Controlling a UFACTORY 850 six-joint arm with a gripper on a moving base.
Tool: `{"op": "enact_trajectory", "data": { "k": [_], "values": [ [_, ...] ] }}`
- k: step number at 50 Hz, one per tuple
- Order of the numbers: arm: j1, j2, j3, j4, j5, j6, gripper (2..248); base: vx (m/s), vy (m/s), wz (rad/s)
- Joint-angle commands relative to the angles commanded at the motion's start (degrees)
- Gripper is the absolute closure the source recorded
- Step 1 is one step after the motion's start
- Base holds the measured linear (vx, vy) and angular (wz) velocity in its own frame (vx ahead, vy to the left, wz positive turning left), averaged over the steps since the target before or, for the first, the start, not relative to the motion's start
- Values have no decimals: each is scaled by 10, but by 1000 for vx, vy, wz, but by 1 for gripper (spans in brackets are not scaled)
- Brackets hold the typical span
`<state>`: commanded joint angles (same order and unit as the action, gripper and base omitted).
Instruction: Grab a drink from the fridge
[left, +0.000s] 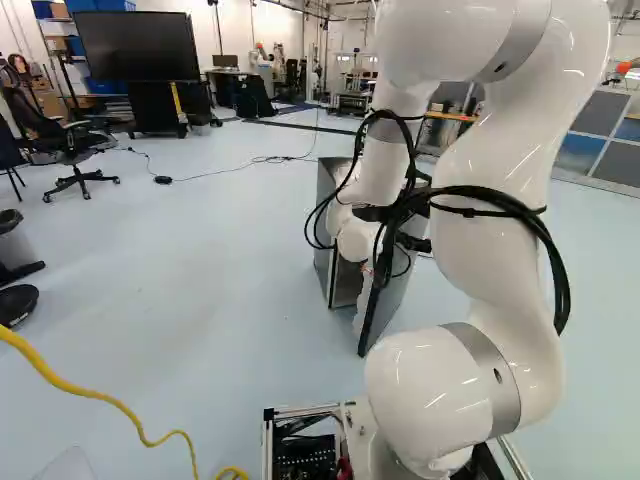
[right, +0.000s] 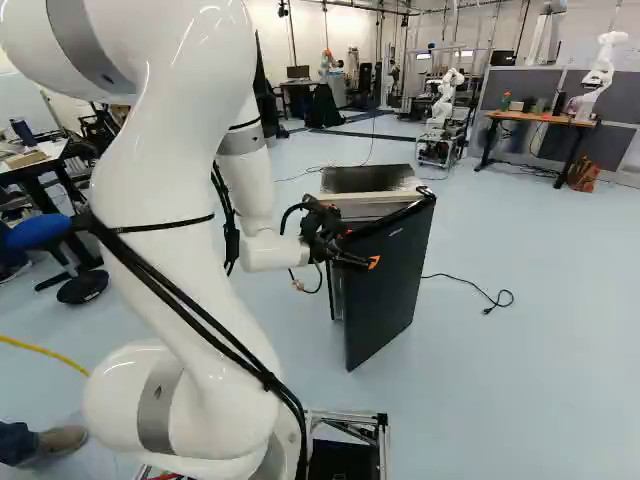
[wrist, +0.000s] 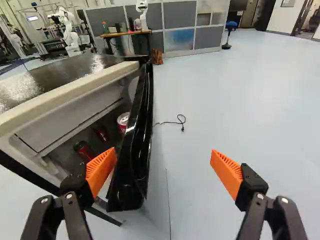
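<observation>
The end effector (wrist: 162, 162) stands wide open, holding nothing, one orange pad (wrist: 100, 171) in the gap between the fridge (wrist: 60, 75) and its part-open door (wrist: 136, 150), the other well outside. The step in hand looks like opening up; next, that inner finger should push the door farther from the fridge (it could slip off the edge), making room to reach the drink cans (wrist: 85, 151) inside the fridge.

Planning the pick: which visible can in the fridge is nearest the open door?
The red can right beside the door, its round silvery top showing plainly; the other two cans are farther from the door.
</observation>
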<state>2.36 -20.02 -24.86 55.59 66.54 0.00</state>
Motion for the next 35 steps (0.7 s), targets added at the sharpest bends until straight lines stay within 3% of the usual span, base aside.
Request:
{"op": "enact_trajectory", "data": {
  "k": [35],
  "values": [
    [-29, 62, 85, 27, 0, 0, 3, 0, 0, 0]
  ]
}}
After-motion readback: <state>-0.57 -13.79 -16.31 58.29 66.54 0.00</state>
